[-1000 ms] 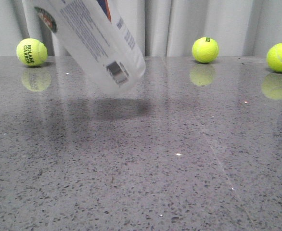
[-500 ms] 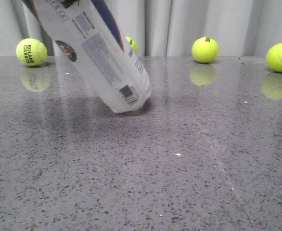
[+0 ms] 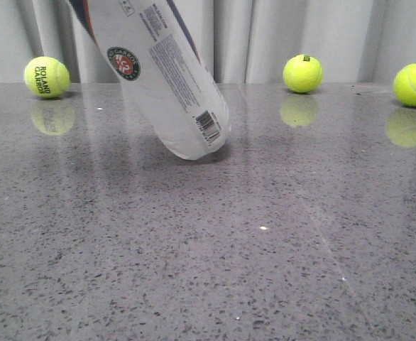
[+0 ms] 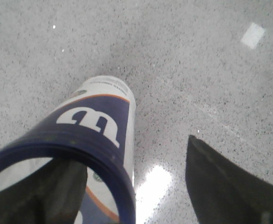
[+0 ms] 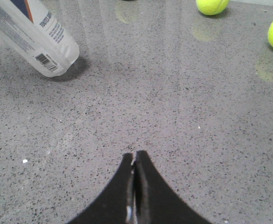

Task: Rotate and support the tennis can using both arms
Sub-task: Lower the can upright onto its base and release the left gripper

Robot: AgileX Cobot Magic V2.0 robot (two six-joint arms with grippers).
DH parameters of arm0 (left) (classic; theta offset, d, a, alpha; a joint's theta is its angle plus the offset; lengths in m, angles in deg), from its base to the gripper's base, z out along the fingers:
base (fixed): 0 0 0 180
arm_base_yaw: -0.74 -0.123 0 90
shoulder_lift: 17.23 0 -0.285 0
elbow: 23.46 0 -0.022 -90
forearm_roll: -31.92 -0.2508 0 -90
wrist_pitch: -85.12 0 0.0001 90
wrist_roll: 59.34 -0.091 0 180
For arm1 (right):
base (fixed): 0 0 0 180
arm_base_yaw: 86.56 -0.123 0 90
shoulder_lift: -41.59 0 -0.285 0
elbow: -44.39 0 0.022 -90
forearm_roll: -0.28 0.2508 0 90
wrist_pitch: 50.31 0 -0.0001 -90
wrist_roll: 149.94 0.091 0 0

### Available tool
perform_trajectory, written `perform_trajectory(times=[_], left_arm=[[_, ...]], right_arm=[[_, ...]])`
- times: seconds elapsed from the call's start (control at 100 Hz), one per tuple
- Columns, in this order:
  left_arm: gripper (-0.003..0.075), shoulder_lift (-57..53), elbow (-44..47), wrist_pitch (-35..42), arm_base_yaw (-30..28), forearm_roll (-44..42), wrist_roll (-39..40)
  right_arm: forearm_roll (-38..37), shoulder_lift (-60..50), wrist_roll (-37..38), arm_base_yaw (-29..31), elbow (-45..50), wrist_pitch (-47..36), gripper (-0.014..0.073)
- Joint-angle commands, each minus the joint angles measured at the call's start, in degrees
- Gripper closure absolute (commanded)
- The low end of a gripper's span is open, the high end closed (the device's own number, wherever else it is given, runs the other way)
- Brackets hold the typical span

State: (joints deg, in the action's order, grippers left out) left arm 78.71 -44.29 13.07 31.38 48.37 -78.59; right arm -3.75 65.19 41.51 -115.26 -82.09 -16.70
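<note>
neither pincer shows in the front view, where the tennis can (image 3: 164,82) leans steeply on the grey table (image 3: 265,249), its white lower end resting on or just above the surface beside its own shadow and its top cut off by the frame, so whatever grips it is hidden; a tilt like this suggests it is partway through being turned upright. three tennis balls (image 3: 47,77) sit well apart along the back edge. from the left wrist, the left gripper (image 4: 127,186) straddles the can's navy rim, one dark finger (image 4: 225,182) standing clear on the outside and the other blurred at the open mouth (apparently pinching the wall, though contact is hard to confirm). from the right wrist, the right gripper (image 5: 134,161) hangs over bare table with its fingertips pressed together on nothing, well apart from the can's lower end, likely waiting to lend support.
</note>
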Motion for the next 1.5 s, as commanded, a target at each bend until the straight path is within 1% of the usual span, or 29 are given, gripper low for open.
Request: perform_trajectory(times=[0.0, 0.27, 0.55, 0.68, 0.74, 0.81, 0.83, 0.88, 0.9, 0.95, 0.97, 1.02, 1.16, 1.24, 1.38, 1.49], left_arm=[[0.0278, -0.07, -4.07, -1.24, 0.51, 2.86, 0.71], [0.0278, 3.75, -11.47, -1.24, 0.51, 7.99, 0.71], [0.0279, 3.99, -14.01, -1.14, 0.51, 9.55, 0.32], [0.029, 3.65, -14.99, 0.7, 0.51, 11.65, 0.2], [0.0327, 2.92, -14.99, 2.52, 0.51, 12.36, 0.07], [0.0412, 1.96, -14.99, 4.8, 0.51, 13.3, 0.07], [0.0454, 1.7, -14.99, 5.58, 0.51, 13.39, 0.07], [0.0521, 1.12, -14.99, 7.31, 0.51, 13.39, 0.07], [0.0566, 0.89, -14.99, 7.93, 0.51, 13.39, 0.07], [0.0633, 0.54, -14.99, 9.06, 0.51, 13.39, 0.07], [0.0676, 0.29, -14.99, 9.53, 0.51, 13.39, 0.07], [0.0737, -0.01, -14.99, 10.19, 0.51, 13.39, 0.07], [0.074, -1.36, -14.31, 12.43, 0.51, 13.54, -0.03], [0.074, -2.85, -12.13, 15.08, 0.51, 13.58, -0.03], [0.074, -7.42, -4.33, 22.41, 0.51, 13.58, -0.03], [0.074, -12.44, 4.74, 29.39, 0.51, 13.58, -0.03]], right_arm=[[-0.95, 0.46, -0.22, 0.5, -1.39, -4.57, 0.0661], [-0.95, 0.46, -0.22, 0.5, -1.39, -4.57, 0.0661], [-0.95, 0.46, -0.22, 0.5, -1.39, -4.57, 0.0661], [-0.95, 0.46, -0.22, 0.5, -1.39, -4.57, 0.0661], [-0.95, 0.46, -0.22, 0.5, -1.39, -4.57, 0.0661], [-0.95, 0.46, -0.22, 0.5, -1.39, -4.57, 0.0661], [-0.95, 0.46, -0.22, 0.5, -1.39, -4.57, 0.0661], [-0.95, 0.46, -0.22, 0.5, -1.39, -4.57, 0.0661], [-0.95, 0.46, -0.22, 0.5, -1.39, -4.57, 0.0661], [-0.95, 0.46, -0.22, 0.5, -1.39, -4.57, 0.0661], [-0.95, 0.46, -0.22, 0.5, -1.39, -4.57, 0.0661], [-0.95, 0.46, -0.22, 0.5, -1.39, -4.57, 0.0661], [-0.95, 0.46, -0.22, 0.5, -1.39, -4.57, 0.0661], [-0.95, 0.46, -0.22, 0.5, -1.39, -4.57, 0.0661], [-0.95, 0.46, -0.22, 0.5, -1.39, -4.57, 0.0661], [-0.95, 0.46, -0.22, 0.5, -1.39, -4.57, 0.0661]])
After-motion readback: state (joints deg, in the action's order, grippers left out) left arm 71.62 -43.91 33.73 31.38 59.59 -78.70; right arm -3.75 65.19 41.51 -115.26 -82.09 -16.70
